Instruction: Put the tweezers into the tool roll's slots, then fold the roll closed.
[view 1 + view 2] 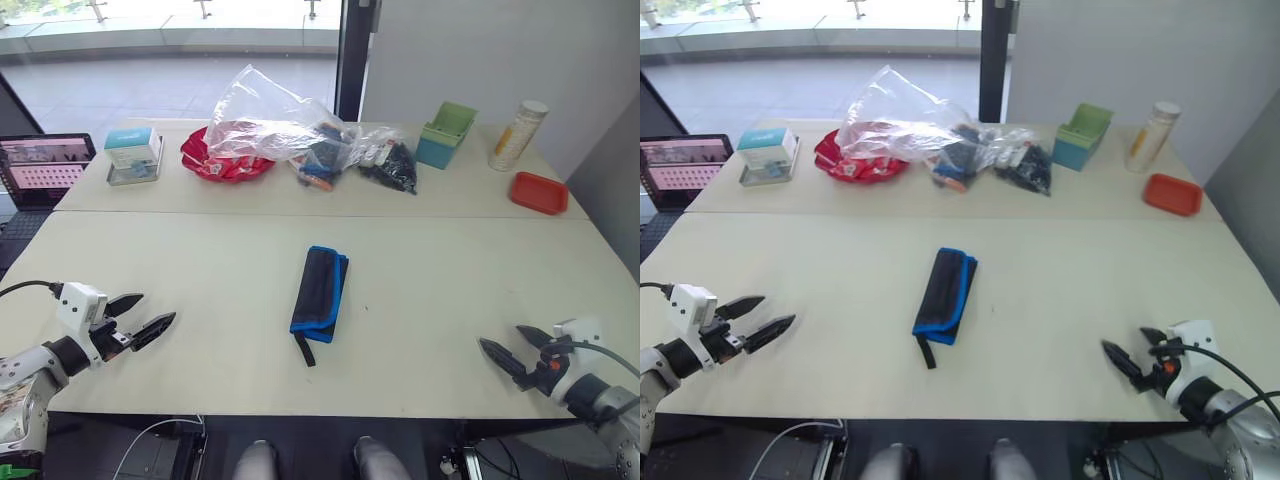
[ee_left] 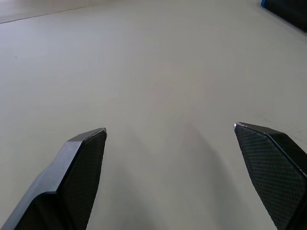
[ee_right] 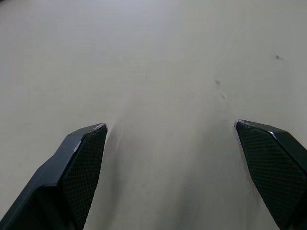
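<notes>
**A:** Status? Where's the tool roll (image 1: 320,293)?

**B:** Mid-table, folded shut, blue binding along one long edge, strap trailing off its near end. It sits between the two grippers, well apart from both. No loose tweezers visible on the table, so my read is they're already slotted and the fold is done.

**A:** Jaws?

**B:** Left gripper (image 1: 141,316): fingers spread wide, holding nothing, low over bare table (image 1: 450,290) at the near left. From its wrist camera, just a corner of the roll shows far ahead of one finger. Right gripper (image 1: 511,351): also spread wide, empty, near right edge, bare tabletop ahead of it.

**A:** Next move?

**B:** Judging by this, little or nothing. If the fold needs checking, either arm has to reach inward a long way. Can't tell whether the strap is fastened; it looks loose.

**A:** Obstacles?

**B:** None between jaws and roll. Clutter is all far beyond the roll: clear plastic bags (image 1: 270,125) over a red dish (image 1: 215,165), a small box (image 1: 133,152), green bin (image 1: 446,134), tall bottle (image 1: 517,134), red tray (image 1: 538,192). Laptop (image 1: 45,165) off the table beyond the left gripper. Nothing in reach paths.
</notes>
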You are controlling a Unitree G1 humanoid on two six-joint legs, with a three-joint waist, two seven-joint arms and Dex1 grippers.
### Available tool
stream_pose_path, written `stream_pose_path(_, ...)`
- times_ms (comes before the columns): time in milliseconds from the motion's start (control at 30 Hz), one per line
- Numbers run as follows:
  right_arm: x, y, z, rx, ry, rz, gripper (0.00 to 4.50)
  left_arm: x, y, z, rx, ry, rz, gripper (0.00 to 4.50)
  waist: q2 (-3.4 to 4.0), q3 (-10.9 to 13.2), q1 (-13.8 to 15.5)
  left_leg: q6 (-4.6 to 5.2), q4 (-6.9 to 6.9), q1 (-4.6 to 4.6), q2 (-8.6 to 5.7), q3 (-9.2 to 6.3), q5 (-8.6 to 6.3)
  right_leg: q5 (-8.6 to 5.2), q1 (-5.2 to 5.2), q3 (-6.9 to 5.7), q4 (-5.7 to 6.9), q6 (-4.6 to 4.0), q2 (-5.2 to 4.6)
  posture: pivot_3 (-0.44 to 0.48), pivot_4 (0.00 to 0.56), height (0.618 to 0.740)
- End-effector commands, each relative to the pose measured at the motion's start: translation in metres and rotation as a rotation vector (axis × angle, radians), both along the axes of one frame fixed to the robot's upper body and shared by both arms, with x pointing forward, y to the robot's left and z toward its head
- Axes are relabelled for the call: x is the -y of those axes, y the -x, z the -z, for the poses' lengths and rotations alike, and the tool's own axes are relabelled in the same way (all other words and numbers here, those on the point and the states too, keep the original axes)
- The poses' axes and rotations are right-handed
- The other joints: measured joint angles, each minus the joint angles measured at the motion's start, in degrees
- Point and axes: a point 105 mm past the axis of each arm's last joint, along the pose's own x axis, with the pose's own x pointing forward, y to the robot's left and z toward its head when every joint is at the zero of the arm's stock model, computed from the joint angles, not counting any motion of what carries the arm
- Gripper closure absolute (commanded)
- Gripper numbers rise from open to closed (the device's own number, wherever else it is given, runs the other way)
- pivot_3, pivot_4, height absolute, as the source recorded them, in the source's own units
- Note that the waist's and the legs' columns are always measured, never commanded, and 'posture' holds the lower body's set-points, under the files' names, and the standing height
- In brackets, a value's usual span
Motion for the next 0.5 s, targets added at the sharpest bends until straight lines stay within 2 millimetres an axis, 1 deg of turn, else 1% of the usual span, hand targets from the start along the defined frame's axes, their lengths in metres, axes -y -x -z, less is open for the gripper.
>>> stream_pose_path(33, 0.0019, -0.0018, -0.0107, 0.051, 0.028, 0.0, 0.0, 0.0006, -0.0015, -0.0082, 0.027, -0.024, 0.004, 0.01, 0.0, 0.0, -0.4, 0.0, 0.06, -0.06, -0.02, 0.0, 0.0, 0.04, 0.0, 0.0, -0.03, 0.07, -0.01, 0.0, 0.15, 0.723)
stream_pose_path(500, -0.0007, -0.0057, -0.0096, 0.061, 0.024, -0.011, 0.0, 0.0003, -0.0031, -0.0052, 0.019, -0.039, 0.005, 0.01, 0.0, 0.0, 0.1, 0.02, 0.31, -0.22, -0.06, -0.23, -0.01, 0.07, 0.03, -0.21, 0.01, 0.12, -0.04, 0.0, 0.15, 0.723)
